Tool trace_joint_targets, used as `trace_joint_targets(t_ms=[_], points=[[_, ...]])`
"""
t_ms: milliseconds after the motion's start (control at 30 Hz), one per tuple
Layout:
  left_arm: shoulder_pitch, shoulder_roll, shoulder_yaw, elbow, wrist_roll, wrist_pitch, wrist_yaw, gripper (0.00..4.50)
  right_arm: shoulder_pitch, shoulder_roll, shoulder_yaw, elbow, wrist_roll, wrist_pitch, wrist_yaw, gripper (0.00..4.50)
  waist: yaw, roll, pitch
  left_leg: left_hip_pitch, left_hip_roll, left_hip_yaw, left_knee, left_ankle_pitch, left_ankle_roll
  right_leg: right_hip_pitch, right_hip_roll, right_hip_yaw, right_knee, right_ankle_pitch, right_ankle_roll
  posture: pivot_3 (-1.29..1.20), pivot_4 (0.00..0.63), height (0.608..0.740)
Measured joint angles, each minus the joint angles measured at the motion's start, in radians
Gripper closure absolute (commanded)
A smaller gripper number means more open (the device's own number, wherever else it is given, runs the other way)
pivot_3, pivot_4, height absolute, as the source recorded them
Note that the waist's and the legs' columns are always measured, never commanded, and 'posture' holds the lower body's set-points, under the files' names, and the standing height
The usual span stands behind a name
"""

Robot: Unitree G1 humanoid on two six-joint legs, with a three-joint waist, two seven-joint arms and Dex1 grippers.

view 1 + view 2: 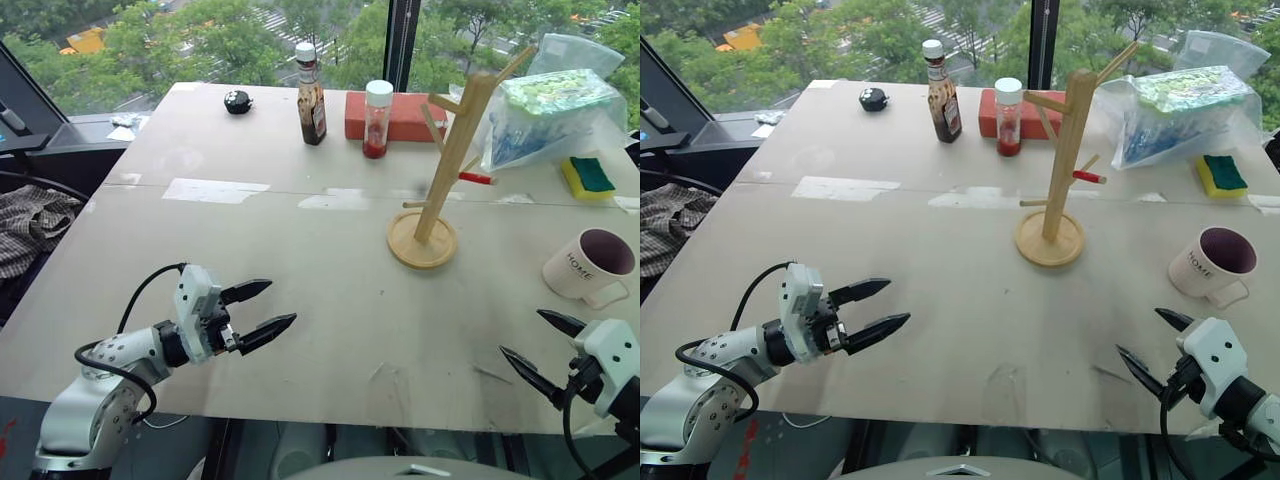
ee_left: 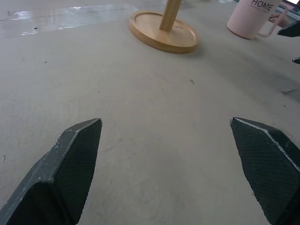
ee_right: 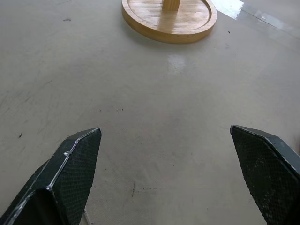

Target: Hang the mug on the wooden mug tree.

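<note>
Nothing is done yet: the cream-white ceramic "HOME" mug (image 1: pixel 588 265) stands upright on the grey table (image 1: pixel 300 290), at four o'clock from the empty light-wood mug tree (image 1: pixel 445 170). Both the left gripper (image 1: pixel 262 308) and the right gripper (image 1: pixel 541 347) gape wide, empty; grasping and hanging remain.

Even daylight from the tall windows (image 1: pixel 200 40) behind lights the pale grey tabletop (image 1: pixel 330 300), leaving white glare patches mid-table, soft shadows, and mild blur in the wrist views.

Cream mug (image 1: pixel 585 266), purplish-brown inside
</note>
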Motion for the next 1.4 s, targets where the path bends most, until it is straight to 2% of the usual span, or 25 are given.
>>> trace_joint_targets(t_ms=[67,133,200,400,467,500,600,767,967,1300,1400], points=[[-0.013,0.003,-0.002,0.003,-0.006,0.011,-0.004,0.00,-0.016,0.022,0.002,0.000,-0.008,-0.001,-0.024,0.05,0.000,-0.001,0.000,0.000,0.000,0.000,0.000,0.000,0.000,0.000,0.000,0.000,0.000,0.000,0.000,0.00,0.150,0.740],[-0.093,0.007,-0.015,0.007,-0.031,0.043,-0.012,0.00,-0.096,0.142,0.032,0.001,-0.052,-0.006,-0.134,0.05,0.003,-0.004,0.000,-0.001,0.000,-0.002,0.000,0.000,0.000,-0.001,0.001,-0.002,0.001,0.000,0.000,0.00,0.150,0.740],[-0.188,0.007,-0.040,-0.011,-0.061,0.069,-0.015,0.00,-0.154,0.265,0.076,-0.011,-0.114,-0.016,-0.274,0.05,0.006,-0.001,-0.001,0.000,0.000,-0.002,0.001,0.000,-0.001,-0.001,0.000,-0.001,0.002,0.000,0.000,0.00,0.150,0.740],[-0.287,0.020,-0.158,-0.041,-0.078,0.090,-0.116,0.00,-0.053,0.558,0.094,-0.044,-0.287,-0.047,-0.573,0.05,0.008,0.002,-0.002,-0.003,0.000,0.000,-0.001,0.003,-0.006,-0.004,0.001,0.000,0.000,-0.001,0.000,0.00,0.150,0.740],[-0.334,0.040,-0.189,-0.035,-0.080,0.093,-0.180,0.00,0.013,0.667,0.149,-0.076,-0.345,-0.048,-0.656,0.05,0.005,0.003,-0.002,-0.002,0.000,0.000,-0.002,0.004,-0.007,-0.005,0.002,0.000,0.001,-0.001,-0.001,0.00,0.150,0.740],[-0.357,0.043,-0.197,-0.033,-0.081,0.095,-0.197,0.00,0.020,0.684,0.170,-0.080,-0.359,-0.047,-0.675,0.05,0.000,0.004,-0.001,-0.002,0.000,0.000,-0.001,0.004,-0.007,-0.004,0.002,0.001,0.002,-0.001,-0.001,0.00,0.150,0.740],[-0.403,0.044,-0.220,-0.027,-0.078,0.097,-0.233,0.00,-0.004,0.698,0.156,-0.087,-0.379,-0.042,-0.721,0.05,-0.014,0.004,-0.002,0.002,0.000,0.004,-0.001,0.003,-0.007,-0.002,0.002,0.005,0.002,-0.001,-0.001,0.00,0.150,0.740],[-0.450,0.047,-0.252,-0.014,-0.070,0.096,-0.290,0.00,-0.169,0.686,0.051,-0.009,-0.357,-0.007,-0.793,0.05,-0.007,0.004,-0.002,0.001,0.000,0.002,-0.001,0.004,-0.007,-0.003,0.003,0.004,0.003,-0.001,-0.001,0.00,0.150,0.740],[-0.456,0.047,-0.252,-0.017,-0.071,0.097,-0.306,0.00,-0.306,0.649,-0.005,0.055,-0.354,0.072,-0.846,0.05,-0.006,0.004,-0.001,-0.001,0.000,0.002,-0.001,0.004,-0.007,-0.004,0.004,0.005,0.001,-0.001,-0.001,0.00,0.150,0.740],[-0.454,0.053,-0.233,-0.027,-0.084,0.107,-0.305,0.00,-0.413,0.587,-0.086,0.151,-0.342,0.120,-0.876,0.05,-0.007,0.004,-0.001,-0.001,0.000,0.002,-0.001,0.004,-0.007,-0.004,0.004,0.005,0.002,-0.001,-0.001,0.00,0.150,0.740],[-0.437,0.053,-0.221,-0.028,-0.080,0.101,-0.303,0.00,-0.442,0.569,-0.088,0.198,-0.337,0.120,-0.876,0.81,-0.010,0.004,-0.001,-0.001,0.000,0.002,-0.001,0.004,-0.007,-0.004,0.004,0.006,0.002,-0.001,-0.001,0.00,0.150,0.740]])
